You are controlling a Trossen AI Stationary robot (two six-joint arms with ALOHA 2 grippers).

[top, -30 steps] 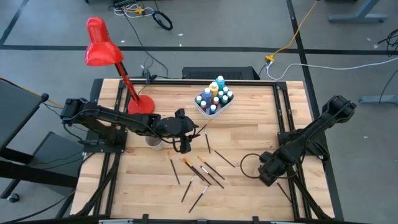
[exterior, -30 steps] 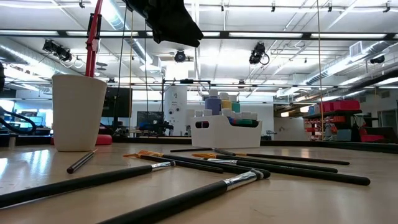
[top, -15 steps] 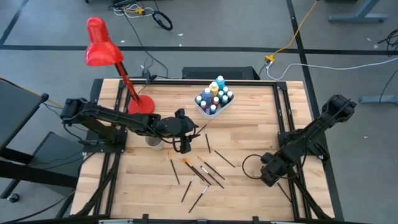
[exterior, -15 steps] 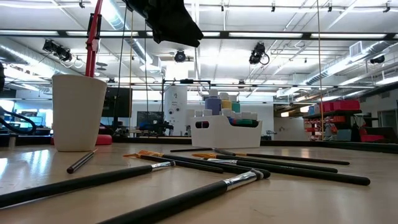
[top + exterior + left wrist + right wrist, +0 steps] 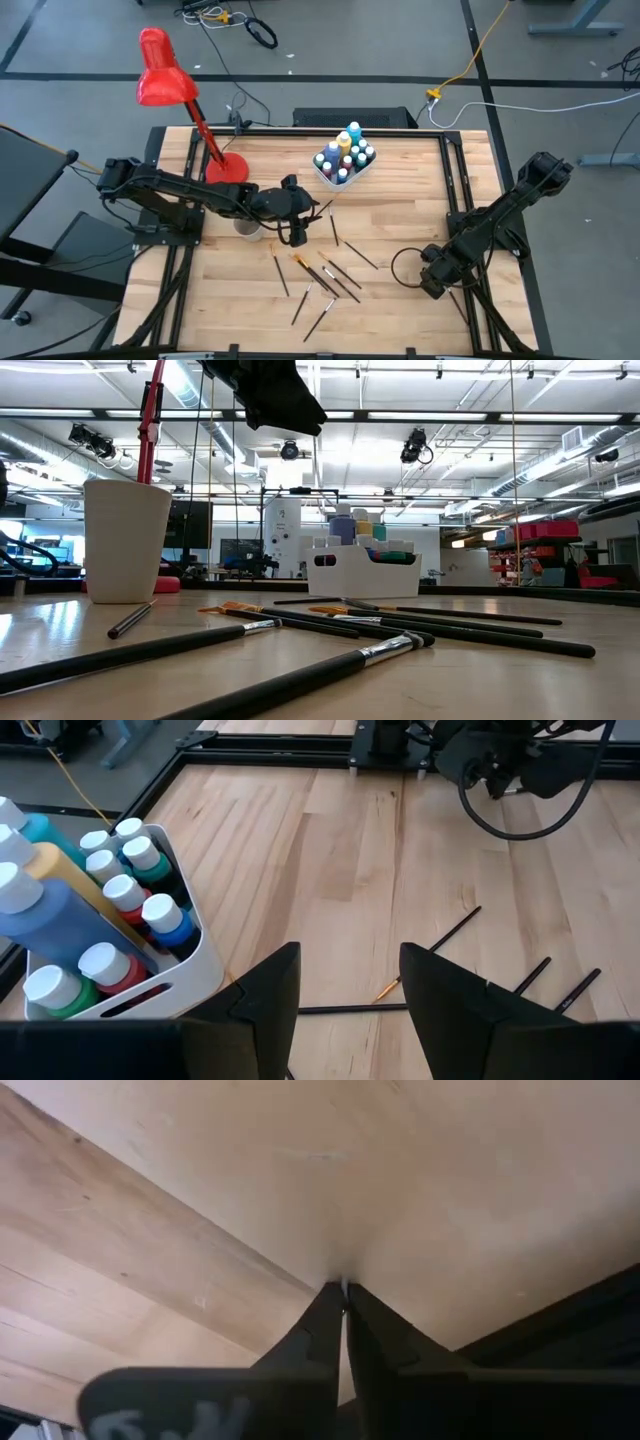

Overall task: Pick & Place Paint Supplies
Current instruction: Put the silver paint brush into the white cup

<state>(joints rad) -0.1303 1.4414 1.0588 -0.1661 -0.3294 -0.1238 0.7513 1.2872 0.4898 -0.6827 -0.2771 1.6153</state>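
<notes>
In the high view the dark left arm reaches from the left edge toward frame centre, its left gripper (image 5: 294, 232) hanging with fingers parted and empty beside the small beige cup (image 5: 247, 228). The right arm folds low at lower right; its right gripper (image 5: 432, 281) is closing on a thin paintbrush, tips nearly together at the wood. The pale planked wooden table (image 5: 400, 190) carries thin dark-handled paintbrushes (image 5: 325, 278) scattered at lower centre, bristles tan. Small capped paint bottles (image 5: 344, 155), blue, teal, yellow and white, stand packed in the shallow white plastic tray (image 5: 345, 181) at upper centre.
</notes>
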